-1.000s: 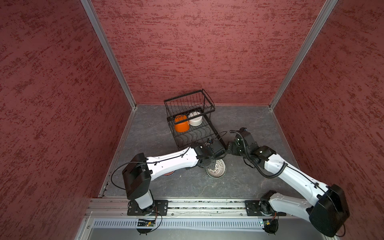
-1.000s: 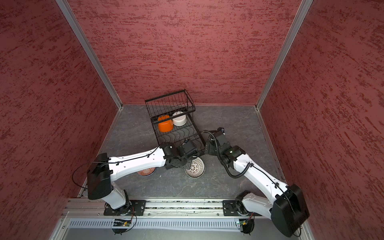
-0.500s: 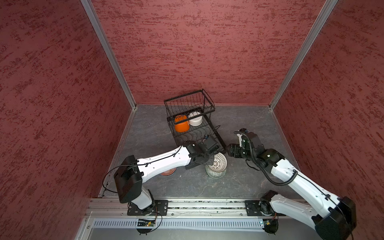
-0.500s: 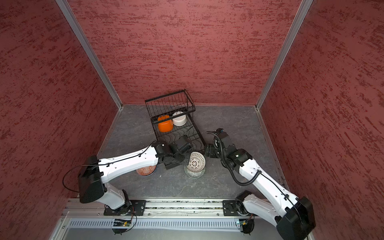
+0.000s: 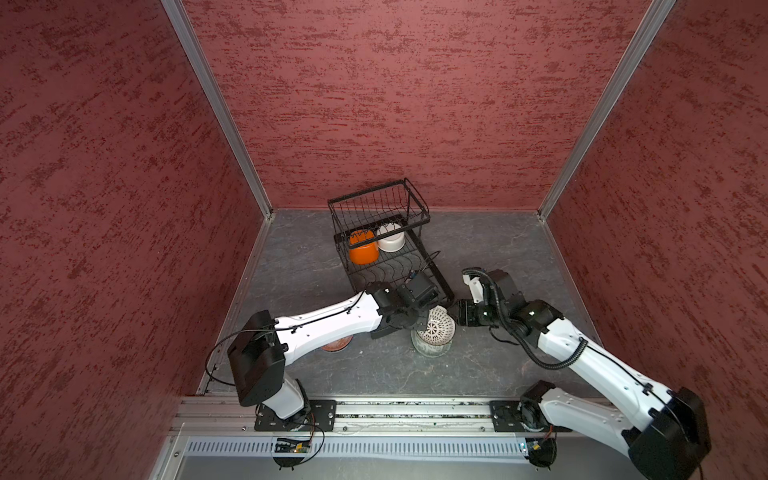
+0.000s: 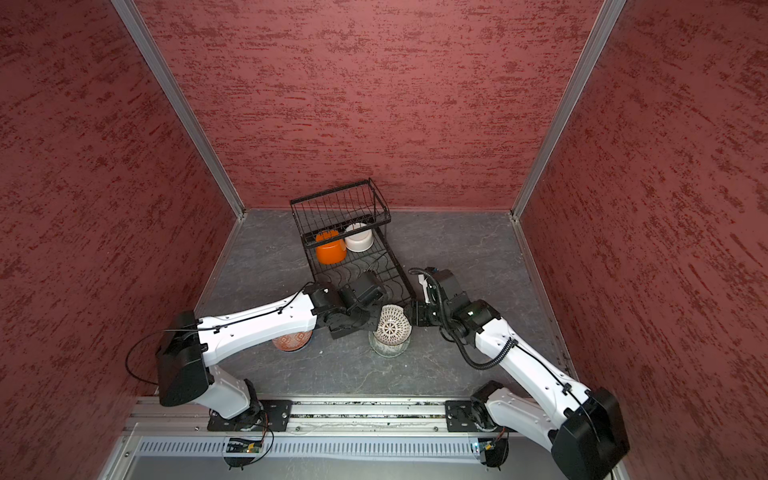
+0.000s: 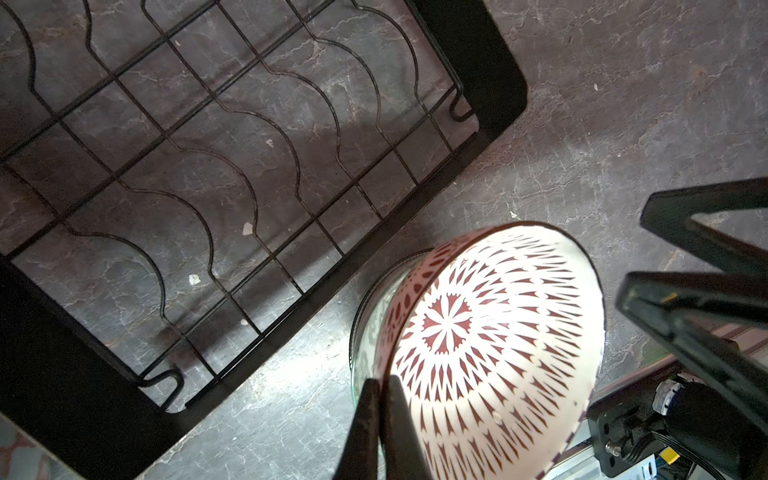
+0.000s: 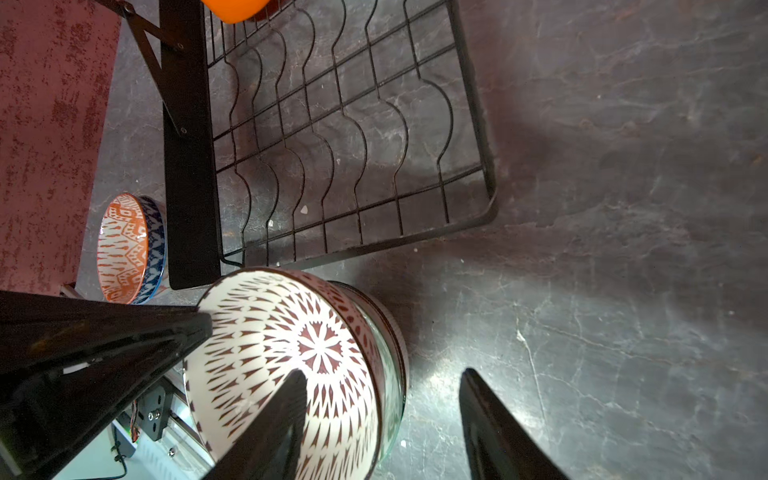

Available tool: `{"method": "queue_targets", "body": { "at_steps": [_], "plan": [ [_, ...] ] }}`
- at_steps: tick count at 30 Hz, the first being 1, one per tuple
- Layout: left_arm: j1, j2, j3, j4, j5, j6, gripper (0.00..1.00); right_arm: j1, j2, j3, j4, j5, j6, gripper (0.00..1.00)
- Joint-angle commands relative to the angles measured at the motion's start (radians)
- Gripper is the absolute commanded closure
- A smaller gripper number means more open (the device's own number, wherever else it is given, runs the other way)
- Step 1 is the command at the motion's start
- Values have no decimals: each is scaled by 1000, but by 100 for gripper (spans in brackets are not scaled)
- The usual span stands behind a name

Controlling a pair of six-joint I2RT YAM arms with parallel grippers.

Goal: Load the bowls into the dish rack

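A white bowl with a terracotta pattern (image 5: pixel 435 330) (image 6: pixel 390 328) hangs tilted just above a pale green bowl (image 5: pixel 430 350) (image 6: pixel 388 349) on the floor. My left gripper (image 7: pixel 380 380) is shut on the patterned bowl's (image 7: pixel 490 340) rim. My right gripper (image 8: pixel 383 372) is open just short of the opposite rim, both fingers still outside the patterned bowl (image 8: pixel 291 357). The black dish rack (image 5: pixel 399 266) (image 8: pixel 191 166) stands just behind, with an orange bowl (image 5: pixel 362 249) and a white bowl (image 5: pixel 390 239) in its base under the raised basket.
An orange-and-blue patterned bowl (image 8: pixel 124 249) sits on the floor left of the rack, half hidden under my left forearm (image 5: pixel 332 320) in both top views. The rack's near wavy dividers (image 7: pixel 249 166) hold nothing. Red walls enclose the grey floor (image 5: pixel 519 249).
My left gripper has lifted and tilted the patterned bowl off the green one. My right gripper has come in towards the bowl's far rim, its jaws narrowing.
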Motion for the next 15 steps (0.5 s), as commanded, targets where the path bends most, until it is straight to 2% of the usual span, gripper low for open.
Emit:
{"method": "queue_targets", "body": {
  "at_steps": [1, 15],
  "plan": [
    [7, -39, 7, 46, 3, 12, 100, 0, -14, -16, -10, -45, -5, 46],
    [6, -60, -9, 60, 0, 10, 100, 21, 37, -6, -8, -70, 2, 62]
  ]
}}
